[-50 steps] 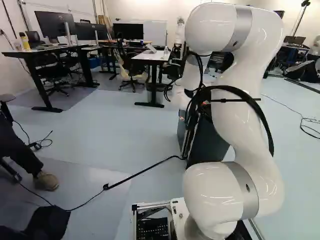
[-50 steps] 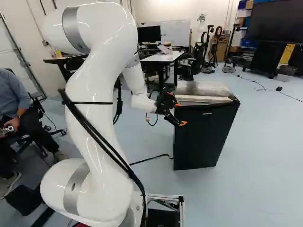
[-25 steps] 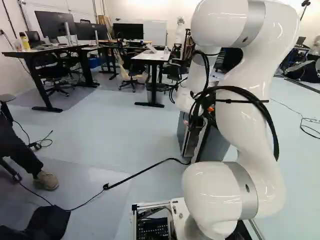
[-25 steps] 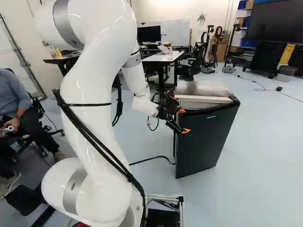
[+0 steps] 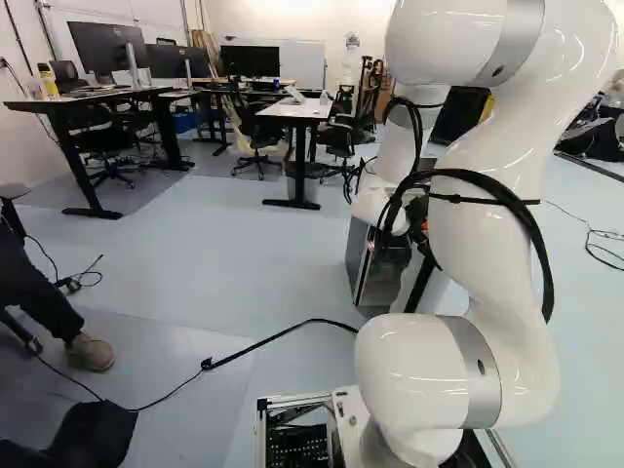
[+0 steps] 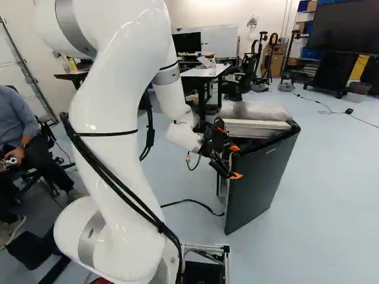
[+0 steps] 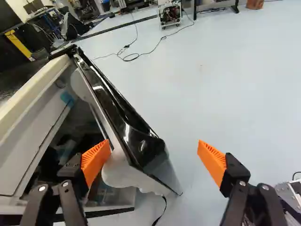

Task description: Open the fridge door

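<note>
With my jaws released and wide, the fridge door (image 7: pixel 143 147) stands ajar between them, one orange pad (image 7: pixel 96 160) at its inner side, apparently to push it wider without clamping, the other pad (image 7: pixel 212 162) apart from its outer face.

We count one fridge (image 5: pixel 358 244), one door (image 6: pixel 254 186) on it, one plastic bundle (image 6: pixel 254 110) on top of it, two orange pads (image 7: pixel 212 162) by it, one whiteboard (image 6: pixel 219 42) beyond it and, in the left base view, three monitors (image 5: pixel 101 47) left of it.
</note>
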